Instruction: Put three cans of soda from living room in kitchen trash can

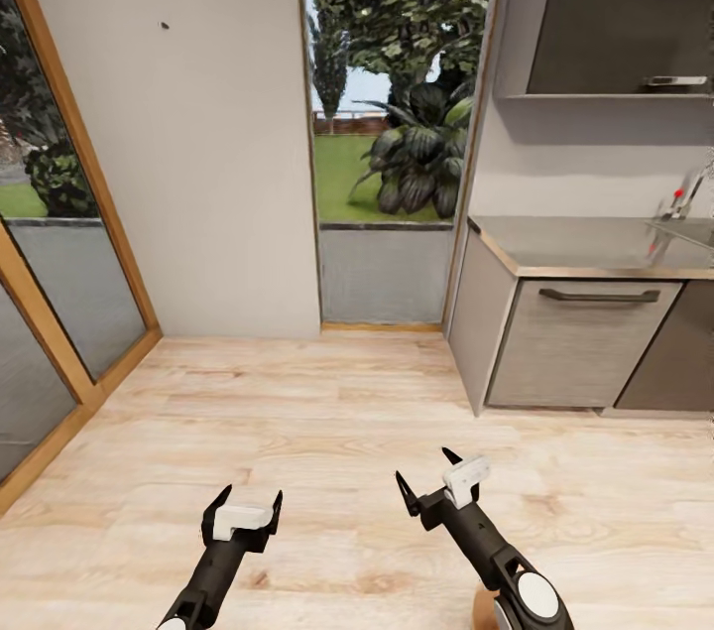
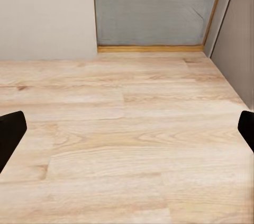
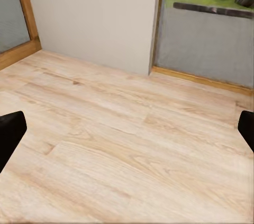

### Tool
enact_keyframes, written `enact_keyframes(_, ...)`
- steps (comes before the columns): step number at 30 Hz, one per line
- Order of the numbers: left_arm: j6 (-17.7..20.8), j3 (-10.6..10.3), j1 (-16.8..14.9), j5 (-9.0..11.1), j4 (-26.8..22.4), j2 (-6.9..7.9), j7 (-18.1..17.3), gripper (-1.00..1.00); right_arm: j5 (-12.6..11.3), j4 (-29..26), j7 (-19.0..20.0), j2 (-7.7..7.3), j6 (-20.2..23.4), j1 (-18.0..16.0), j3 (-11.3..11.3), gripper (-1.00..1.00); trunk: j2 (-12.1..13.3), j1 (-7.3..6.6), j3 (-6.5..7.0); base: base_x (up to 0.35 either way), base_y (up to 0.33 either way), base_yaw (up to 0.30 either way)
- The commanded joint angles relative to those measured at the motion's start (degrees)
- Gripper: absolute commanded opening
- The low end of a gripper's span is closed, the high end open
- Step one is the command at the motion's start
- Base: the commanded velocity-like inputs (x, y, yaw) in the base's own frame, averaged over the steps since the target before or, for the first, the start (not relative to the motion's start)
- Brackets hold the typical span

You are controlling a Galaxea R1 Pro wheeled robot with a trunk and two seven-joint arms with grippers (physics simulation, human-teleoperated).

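Observation:
The soda cans and the trash can are out of view. My left gripper (image 1: 253, 494) hangs low over the pale wooden floor (image 1: 327, 412), open and empty. My right gripper (image 1: 423, 464) is a little further forward, also open with nothing between its fingers. In the left wrist view the gripper (image 2: 127, 134) has its dark fingertips (image 2: 10, 134) spread wide over bare planks. In the right wrist view the gripper (image 3: 127, 134) stands just as wide over the floor. The kitchen's grey worktop (image 1: 585, 248) with a tap (image 1: 684, 198) is at the right.
A pale drawer front (image 1: 585, 342) with a dark handle sits under the worktop, and a dark cupboard (image 1: 625, 5) hangs above. A tall window (image 1: 397, 114) onto a garden is straight ahead. A glass door with a wooden frame (image 1: 59, 243) runs along the left. A small brown shape (image 1: 484, 610) beside my right arm is unclear.

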Motion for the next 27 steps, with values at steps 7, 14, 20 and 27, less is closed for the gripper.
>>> enact_keyframes(7,0.0,0.0,0.0,0.0,0.0,0.04,0.1,1.0,0.0,0.1,0.0,0.02,0.0,0.0,0.0,1.0,0.0,0.0,0.0,0.008,-0.284,0.0)
enact_keyframes(14,0.0,0.0,0.0,0.0,0.0,0.05,0.1,1.0,0.0,0.1,-0.1,0.03,0.1,0.0,0.0,1.0,0.0,0.0,0.0,0.001,-0.273,0.0)
enact_keyframes(20,-0.1,0.0,0.0,0.1,0.0,0.05,-0.1,1.0,0.1,0.1,-0.1,0.03,0.1,0.0,0.1,1.0,0.0,0.0,0.0,0.0,-0.097,0.0)
enact_keyframes(27,-0.1,0.0,0.0,0.1,0.0,0.07,-0.2,1.0,0.1,0.1,-0.1,0.03,0.1,0.0,0.1,1.0,0.0,0.0,0.0,-0.001,-0.016,0.0)
